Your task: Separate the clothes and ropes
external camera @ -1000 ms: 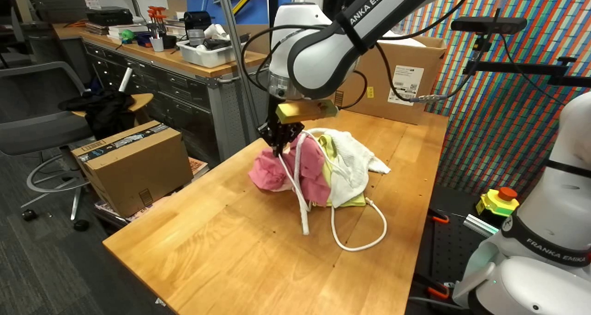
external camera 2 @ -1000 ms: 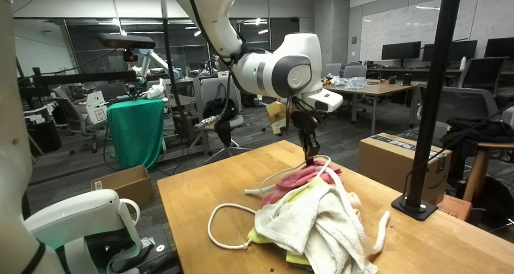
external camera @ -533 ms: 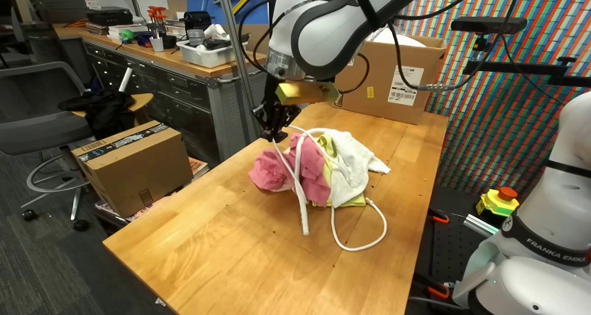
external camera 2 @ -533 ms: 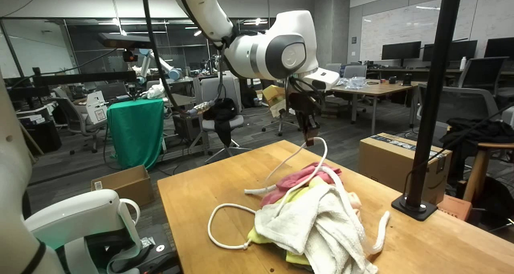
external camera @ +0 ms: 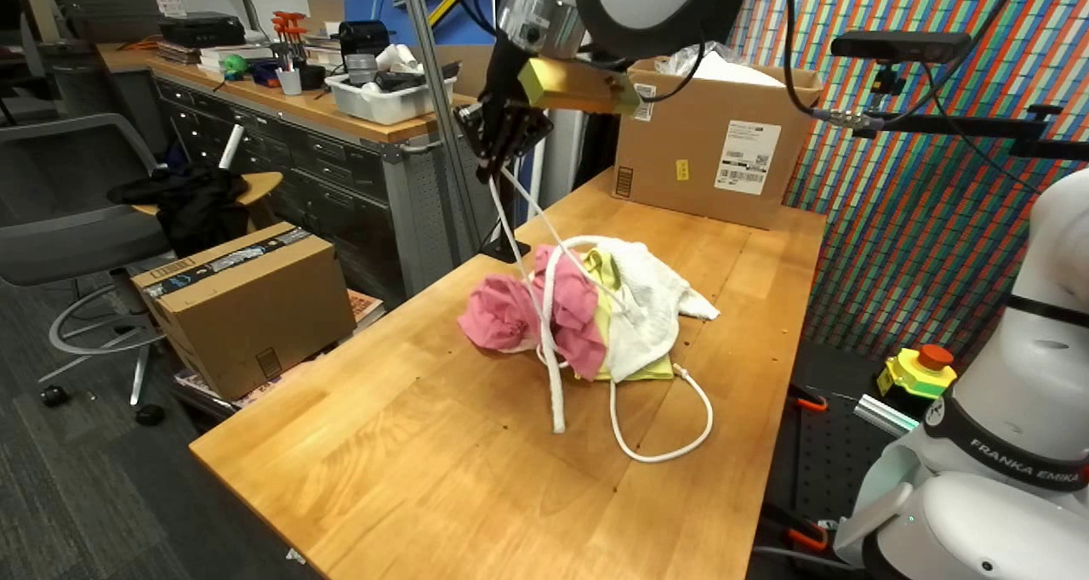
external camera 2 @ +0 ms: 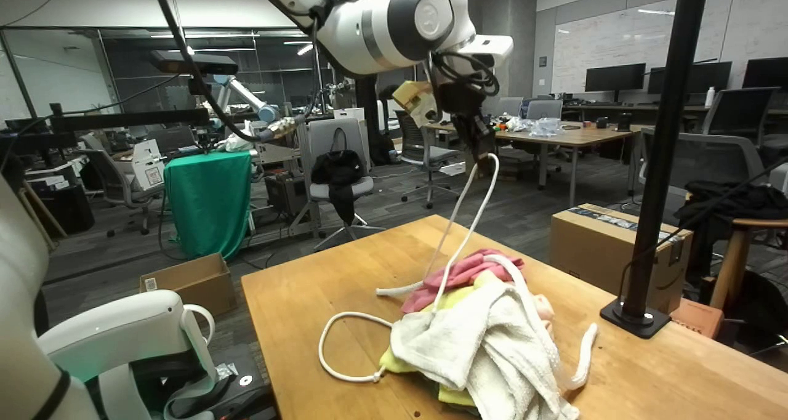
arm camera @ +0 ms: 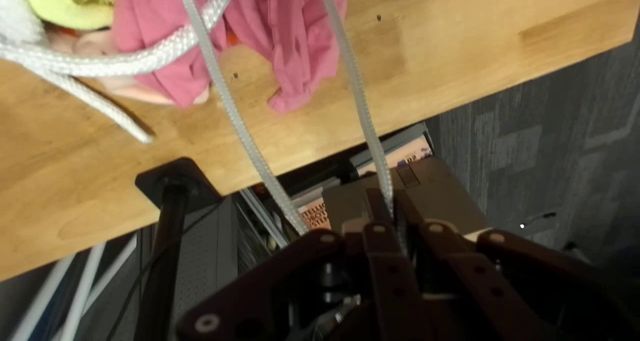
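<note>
- Pinching a rope (arm camera: 360,98), the gripper (arm camera: 389,198) holds it up in a loop, probably to free it from the clothes (external camera: 584,329).
- The white cloth (external camera 2: 486,346) may be weighing it down.

From your one claw (external camera: 491,173) you have two strands of white rope (arm camera: 358,84) hanging, the full tally unclear, and below it one pink cloth (external camera: 578,321), one white cloth (external camera: 651,304), one yellow-green cloth (arm camera: 57,7), one peach cloth (external camera 2: 544,307), and, well apart from it, three brown boxes (external camera: 247,308)
</note>
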